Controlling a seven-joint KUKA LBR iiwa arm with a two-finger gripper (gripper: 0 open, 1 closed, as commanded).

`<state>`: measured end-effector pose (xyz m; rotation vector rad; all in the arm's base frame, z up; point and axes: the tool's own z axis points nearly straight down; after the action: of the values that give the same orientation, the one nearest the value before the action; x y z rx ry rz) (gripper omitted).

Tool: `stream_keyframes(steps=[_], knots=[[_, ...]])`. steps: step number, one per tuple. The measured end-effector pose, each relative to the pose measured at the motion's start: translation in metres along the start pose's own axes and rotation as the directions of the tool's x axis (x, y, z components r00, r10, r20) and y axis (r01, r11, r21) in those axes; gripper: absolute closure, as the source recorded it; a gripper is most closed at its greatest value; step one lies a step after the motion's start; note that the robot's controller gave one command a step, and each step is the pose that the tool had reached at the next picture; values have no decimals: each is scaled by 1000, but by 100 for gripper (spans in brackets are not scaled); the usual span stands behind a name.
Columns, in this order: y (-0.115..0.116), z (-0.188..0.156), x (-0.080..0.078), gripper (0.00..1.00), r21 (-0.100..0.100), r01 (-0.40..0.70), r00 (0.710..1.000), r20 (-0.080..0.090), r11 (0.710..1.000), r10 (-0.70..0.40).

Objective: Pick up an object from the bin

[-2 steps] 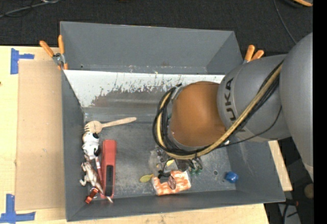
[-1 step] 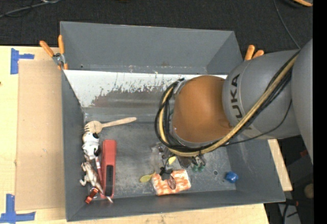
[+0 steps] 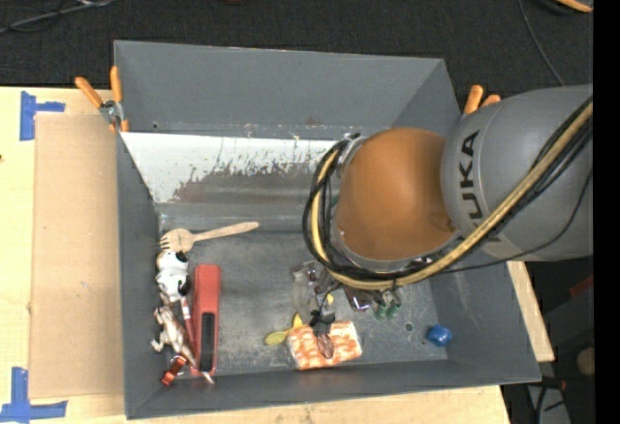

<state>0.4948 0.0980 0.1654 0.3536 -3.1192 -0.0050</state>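
Observation:
My gripper [image 3: 321,308] hangs below the orange cover, near the bin's front wall at the middle. Its tip stands right over an orange-and-white patterned packet [image 3: 324,346] that lies flat on the floor, and seems to touch the packet's top edge. A small yellow piece [image 3: 281,336] lies just left of the packet. A small green thing [image 3: 388,310] sits to the right of the gripper, partly under the arm.
A blue ball [image 3: 438,335] lies at the front right. Along the left wall lie a wooden fork [image 3: 208,234], a black-and-white toy animal [image 3: 172,273], a red flat tool [image 3: 205,316] and a pale striped toy animal [image 3: 171,332].

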Motion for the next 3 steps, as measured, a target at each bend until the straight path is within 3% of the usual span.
stream_keyframes(steps=[1, 2, 3], knots=[[-2, 4, -2, 100, 0, -19, 1000, -1, 1000, 19], [1, 19, 4, 100, -1, 55, 998, 1, 998, -55], [0, 55, 12, 100, -1, 103, 995, -4, 995, -103]])
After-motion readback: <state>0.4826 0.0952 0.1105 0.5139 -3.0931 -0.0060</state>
